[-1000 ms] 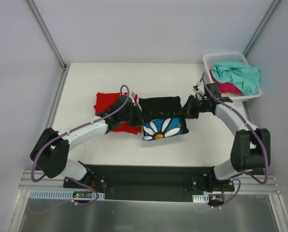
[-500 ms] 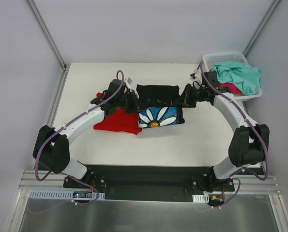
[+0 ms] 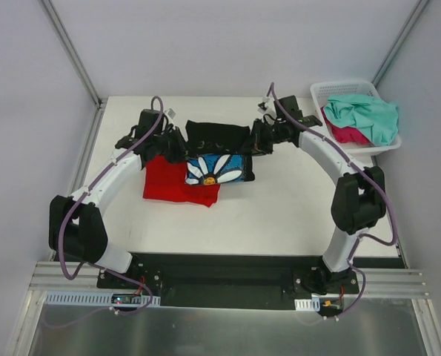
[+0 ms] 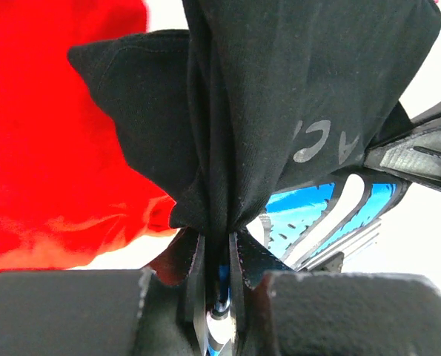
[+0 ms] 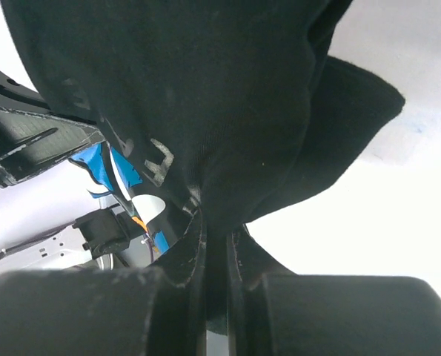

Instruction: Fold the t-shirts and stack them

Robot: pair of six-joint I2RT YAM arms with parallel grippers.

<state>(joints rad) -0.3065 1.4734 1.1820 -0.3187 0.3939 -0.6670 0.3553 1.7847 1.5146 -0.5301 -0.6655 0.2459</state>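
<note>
Red shirt (image 3: 172, 185) lies flat at left; over its right edge hangs the black shirt (image 3: 219, 135), left gripper (image 3: 177, 144) and right gripper (image 3: 256, 141) each pinching a bunched corner. A thin pinch may slip, dropping it crooked (fold lost). Its daisy panel (image 3: 214, 169) droops toward the table (image 3: 294, 208), cloth creased between the grips.

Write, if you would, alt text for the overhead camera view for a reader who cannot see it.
The left arm and right arm hold a black daisy-print t-shirt between shut jaws, overlapping a flat red t-shirt on the white table. A white basket at the far right holds a teal t-shirt and a pink t-shirt.
</note>
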